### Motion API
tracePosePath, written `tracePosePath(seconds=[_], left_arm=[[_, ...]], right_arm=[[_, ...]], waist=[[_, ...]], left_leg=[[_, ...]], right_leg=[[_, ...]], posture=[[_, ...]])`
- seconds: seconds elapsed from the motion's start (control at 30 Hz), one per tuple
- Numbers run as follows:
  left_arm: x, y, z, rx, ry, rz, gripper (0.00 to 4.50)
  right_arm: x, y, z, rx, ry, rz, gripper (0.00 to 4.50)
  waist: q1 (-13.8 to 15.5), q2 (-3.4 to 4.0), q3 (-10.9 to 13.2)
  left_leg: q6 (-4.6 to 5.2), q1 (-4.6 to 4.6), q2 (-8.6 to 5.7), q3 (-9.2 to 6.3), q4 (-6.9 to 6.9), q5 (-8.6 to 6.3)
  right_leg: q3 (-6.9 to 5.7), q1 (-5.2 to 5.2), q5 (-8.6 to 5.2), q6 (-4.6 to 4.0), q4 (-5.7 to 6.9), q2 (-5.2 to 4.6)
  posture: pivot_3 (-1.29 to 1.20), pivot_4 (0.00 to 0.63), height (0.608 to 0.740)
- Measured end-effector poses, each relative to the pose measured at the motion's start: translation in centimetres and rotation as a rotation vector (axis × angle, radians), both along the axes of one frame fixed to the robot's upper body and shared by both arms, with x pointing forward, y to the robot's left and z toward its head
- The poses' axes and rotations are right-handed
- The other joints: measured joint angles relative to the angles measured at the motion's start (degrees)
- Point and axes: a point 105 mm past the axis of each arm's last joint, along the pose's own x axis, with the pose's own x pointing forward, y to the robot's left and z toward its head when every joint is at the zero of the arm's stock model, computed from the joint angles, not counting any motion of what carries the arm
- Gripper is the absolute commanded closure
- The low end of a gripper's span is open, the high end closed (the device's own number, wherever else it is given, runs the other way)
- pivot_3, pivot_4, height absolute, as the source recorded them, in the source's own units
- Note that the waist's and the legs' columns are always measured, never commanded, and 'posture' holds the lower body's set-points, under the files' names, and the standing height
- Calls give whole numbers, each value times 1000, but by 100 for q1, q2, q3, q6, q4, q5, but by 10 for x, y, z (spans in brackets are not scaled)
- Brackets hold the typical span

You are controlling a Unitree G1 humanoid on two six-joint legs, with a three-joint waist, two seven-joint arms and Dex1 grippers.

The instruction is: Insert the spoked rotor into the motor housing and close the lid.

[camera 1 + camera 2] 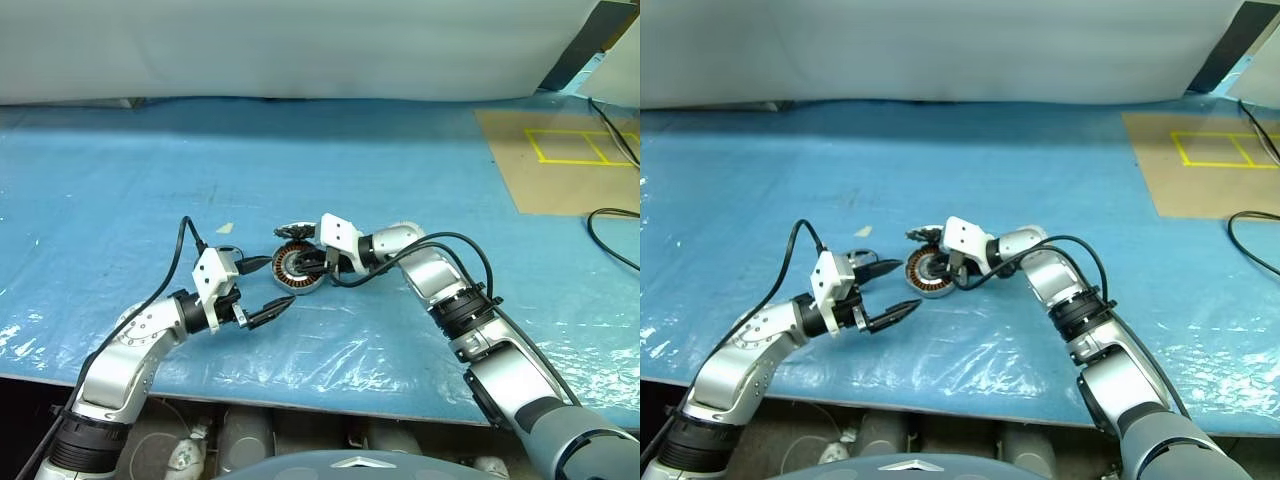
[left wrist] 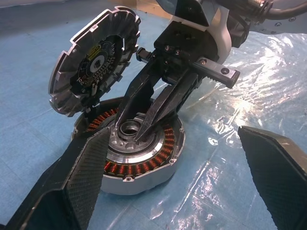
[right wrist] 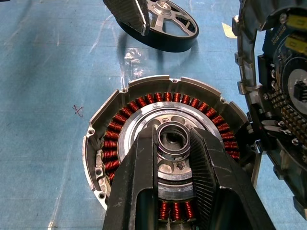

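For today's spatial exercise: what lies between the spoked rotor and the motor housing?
Only bare blue sheet separates the spoked rotor from the motor housing, as the right wrist view shows.

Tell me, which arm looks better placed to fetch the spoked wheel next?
Probably left: its gripper is open and empty, with the rotor beside one finger. The right gripper is busy, closed around a small ring at the housing centre.

Bright, even overhead light, with white glare on the wrinkled plastic sheet (image 2: 249, 103); close-up views stay sharp.
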Motion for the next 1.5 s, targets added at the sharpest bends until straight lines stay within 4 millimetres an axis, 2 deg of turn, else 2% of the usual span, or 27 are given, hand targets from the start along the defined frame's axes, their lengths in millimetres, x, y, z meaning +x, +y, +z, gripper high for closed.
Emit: tracePosePath(seconds=[0.4, 0.57, 0.87, 1.0, 1.1, 1.23, 1.4, 1.5], left_arm=[[0, 0, -1, 2, -4, 0, 0], [1, 1, -2, 0, -7, 3, 0], [2, 2, -3, -1, -6, 7, 0], [2, 2, -3, -1, -7, 6, 0], [2, 2, -3, -1, -7, 6, 0], [2, 2, -3, -1, -7, 6, 0], [2, 1, -3, -2, -6, 5, 0], [2, 1, -3, -3, -5, 4, 0]], right_arm=[[1, -1, 0, -16, -28, 12, 3915], [2, -2, 1, -18, -39, 10, 2268], [3, -2, 5, 19, 21, -17, 2268], [7, -4, 20, 86, 56, -35, 2268], [5, -4, 31, 126, 70, -22, 3172], [-3, -3, 31, 132, 100, 13, 4488], [-3, -2, 15, 88, 128, -24, 4488], [-4, -1, 11, 81, 137, -25, 4488]], waist=[[2, 0, 0], [2, 0, 0], [2, 0, 0], [2, 0, 0], [3, 0, 0], [7, 0, 0], [6, 0, 0], [5, 0, 0]], left_leg=[[0, 0, 0, 0, 3, 0], [1, 0, 0, 0, 4, 0], [1, 0, 0, 0, 4, 0], [1, 0, 1, 0, 4, 0], [1, 0, 1, 0, 3, 0], [1, -1, 1, -1, 3, 0], [1, -1, 1, 0, 6, 0], [0, -1, 1, 0, 5, 0]], right_leg=[[0, 1, 0, 0, 2, 0], [0, 2, 0, -1, 3, 0], [0, 1, 0, -1, 3, 0], [0, 1, 1, -1, 4, 0], [-1, 1, 0, -1, 3, 0], [-2, 1, 1, -1, 2, 0], [-2, 1, 1, -2, 4, 0], [-2, 1, 1, -2, 3, 0]], posture=[[0, 150, 740], [0, 150, 740], [0, 150, 740], [0, 150, 740], [0, 150, 740], [0, 150, 740], [0, 150, 740], [0, 150, 740]])
